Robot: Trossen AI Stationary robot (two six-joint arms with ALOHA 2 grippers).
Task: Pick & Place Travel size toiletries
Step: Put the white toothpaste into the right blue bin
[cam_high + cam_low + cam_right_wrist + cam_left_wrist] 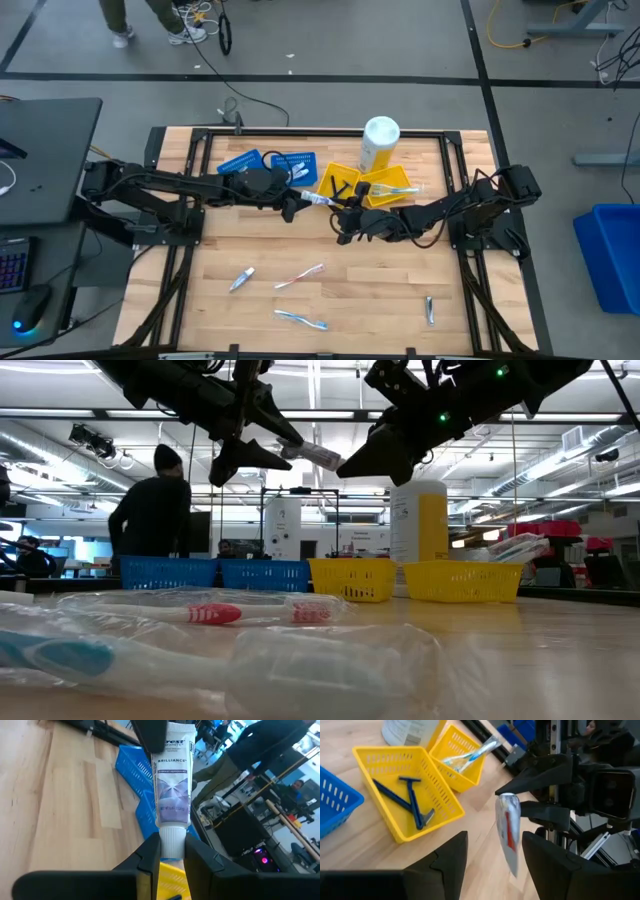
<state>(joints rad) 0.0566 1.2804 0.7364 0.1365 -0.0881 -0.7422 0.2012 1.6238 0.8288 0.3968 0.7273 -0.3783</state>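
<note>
we note razors [407, 800] and toothbrushes [470, 755] already binned, four items left on the tabletop [380, 300]; right pincer [171, 851] clamps a toothpaste tube [173, 790] mid-air, left pincer [492, 857] closing around it.

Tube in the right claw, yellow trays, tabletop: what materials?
Tube: looks like soft laminate or plastic, glossy printed body with a silvery sheen, matte white cap end pinched in the right claw.
Yellow trays: molded plastic, slotted lattice walls, slight gloss.
Tabletop: wood, probably butcher-block; visible plank seams and grain, satin finish.
</note>
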